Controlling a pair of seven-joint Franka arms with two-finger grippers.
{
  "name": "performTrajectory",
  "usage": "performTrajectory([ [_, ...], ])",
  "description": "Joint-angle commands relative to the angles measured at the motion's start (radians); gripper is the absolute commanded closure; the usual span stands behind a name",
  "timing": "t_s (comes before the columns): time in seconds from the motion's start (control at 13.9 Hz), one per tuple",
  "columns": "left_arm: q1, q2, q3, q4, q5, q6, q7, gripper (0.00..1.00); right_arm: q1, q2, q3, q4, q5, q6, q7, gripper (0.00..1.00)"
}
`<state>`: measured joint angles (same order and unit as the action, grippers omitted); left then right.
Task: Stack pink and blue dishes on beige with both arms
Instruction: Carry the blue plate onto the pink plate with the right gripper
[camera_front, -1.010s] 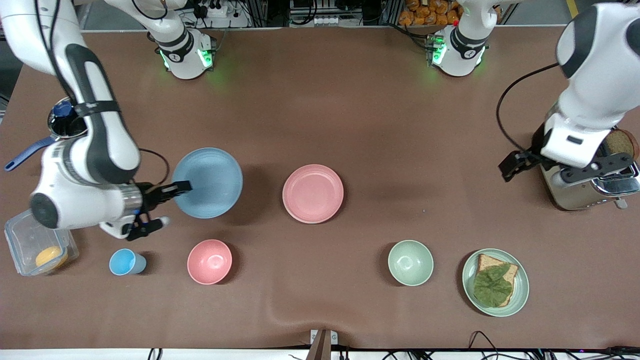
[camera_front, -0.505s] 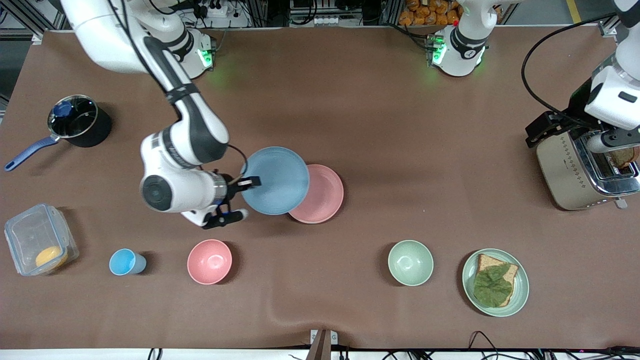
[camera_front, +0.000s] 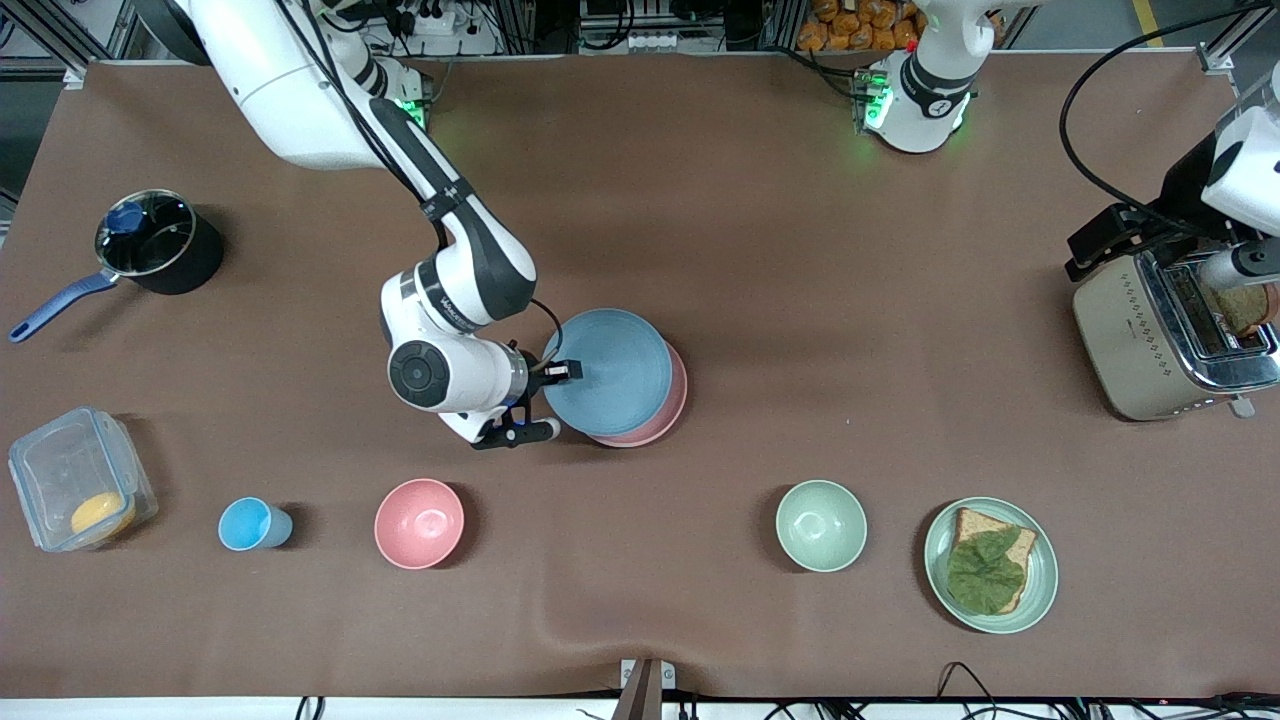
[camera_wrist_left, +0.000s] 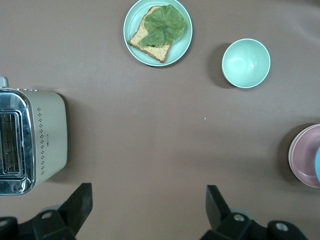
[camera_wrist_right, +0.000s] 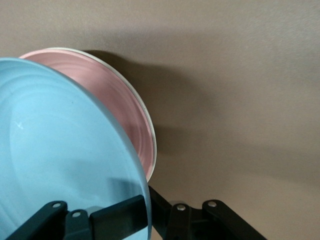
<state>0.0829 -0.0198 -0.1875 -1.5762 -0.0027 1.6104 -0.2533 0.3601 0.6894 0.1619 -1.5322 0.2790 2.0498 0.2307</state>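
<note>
The blue plate (camera_front: 608, 370), clamped at its rim by the right gripper (camera_front: 566, 372), is held over the pink plate (camera_front: 672, 405) at mid-tabletop, not yet released, with beige seen only as a pale edge beneath the pink; the left gripper (camera_wrist_left: 150, 210), spread wide, waits above the toaster (camera_front: 1160, 335).
</note>
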Motion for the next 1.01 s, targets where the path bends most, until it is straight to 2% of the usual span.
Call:
performTrajectory([
  [0.0, 0.000, 0.014, 0.000, 0.028, -0.026, -0.026, 0.037, 0.00, 0.031, 0.002, -0.010, 0.001, 0.017, 0.010, 0.041, 1.00],
  [0.94, 0.004, 0.037, -0.013, 0.002, -0.025, -0.027, 0.045, 0.00, 0.069, 0.044, -0.015, 0.004, 0.006, 0.058, 0.070, 1.00],
])
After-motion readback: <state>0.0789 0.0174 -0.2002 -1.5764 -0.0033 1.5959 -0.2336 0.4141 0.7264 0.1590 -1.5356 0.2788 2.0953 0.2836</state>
